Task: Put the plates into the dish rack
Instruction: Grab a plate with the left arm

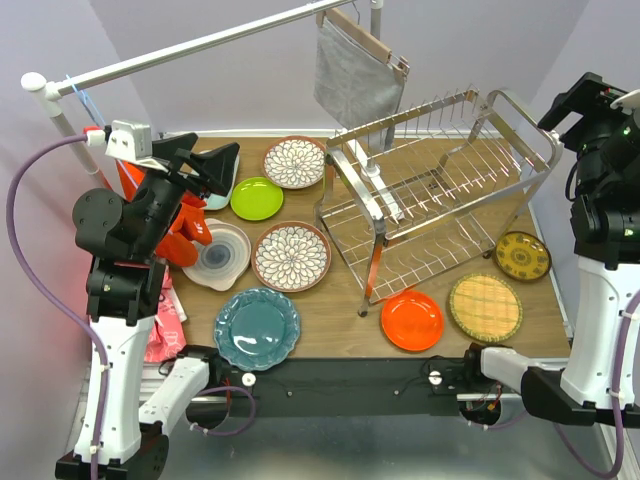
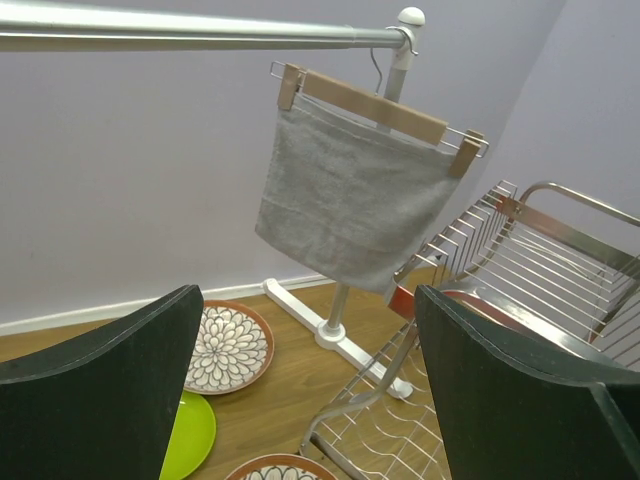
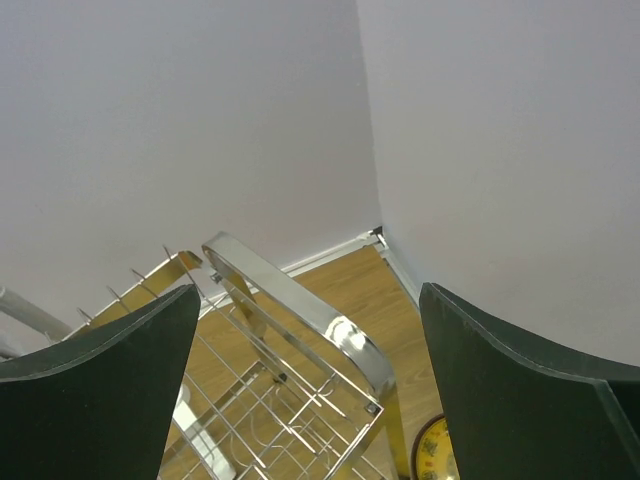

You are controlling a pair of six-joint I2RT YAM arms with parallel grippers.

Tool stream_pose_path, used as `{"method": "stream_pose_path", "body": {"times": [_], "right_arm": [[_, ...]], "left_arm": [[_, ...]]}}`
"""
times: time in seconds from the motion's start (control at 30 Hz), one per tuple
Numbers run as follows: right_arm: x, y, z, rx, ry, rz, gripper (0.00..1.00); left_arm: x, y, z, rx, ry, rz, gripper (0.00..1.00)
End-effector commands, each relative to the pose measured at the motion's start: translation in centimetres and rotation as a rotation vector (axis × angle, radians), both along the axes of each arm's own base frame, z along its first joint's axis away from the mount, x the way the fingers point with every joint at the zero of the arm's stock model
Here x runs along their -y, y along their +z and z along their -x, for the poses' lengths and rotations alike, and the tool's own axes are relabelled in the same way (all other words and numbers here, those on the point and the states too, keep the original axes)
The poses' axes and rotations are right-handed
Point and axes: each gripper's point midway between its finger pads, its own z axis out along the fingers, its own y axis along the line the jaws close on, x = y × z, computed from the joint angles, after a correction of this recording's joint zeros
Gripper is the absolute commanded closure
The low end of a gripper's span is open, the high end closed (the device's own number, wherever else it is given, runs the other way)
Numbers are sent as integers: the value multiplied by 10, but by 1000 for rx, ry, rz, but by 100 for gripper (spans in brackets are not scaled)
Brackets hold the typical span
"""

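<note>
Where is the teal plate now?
Top view: the teal plate lies at the front left of the table, in front of the nearer floral plate, left of the orange plate.

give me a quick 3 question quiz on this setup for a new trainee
1. Multiple choice: which plate lies right beside the orange plate? A) yellow woven plate B) teal plate C) lime green plate
2. True or false: the left gripper and the right gripper are both open and hold nothing.
3. Short answer: what hangs from the white rail behind the dish rack?
Key: 1 A; 2 true; 3 a grey cloth on a wooden hanger.
</note>
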Motion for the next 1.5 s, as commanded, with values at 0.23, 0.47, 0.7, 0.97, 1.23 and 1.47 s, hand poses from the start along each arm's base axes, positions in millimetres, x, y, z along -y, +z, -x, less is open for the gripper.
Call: {"method": "stream_pose_path", "body": {"times": [0.23, 0.47, 0.7, 0.97, 1.23, 1.47], "right_arm": [[-24, 6, -22, 40, 149, 69, 0], [-77, 1, -31, 50, 484, 367, 0], [-96, 7, -39, 85, 587, 372, 0], [-138, 24, -28, 146, 833, 372, 0], [-151, 9, -42, 84, 923, 215, 0], [-154, -4, -43, 46, 944, 181, 0]], "left_arm": [[6, -12, -19, -80, -27, 15, 4], [12, -34, -53, -192, -41, 2, 4], [16, -70, -105, -339, 30, -15, 5], [56, -121, -167, -511, 40, 8, 6], [65, -150, -217, -585, 156, 60, 7], [59, -191, -262, -629, 196, 142, 9]]}}
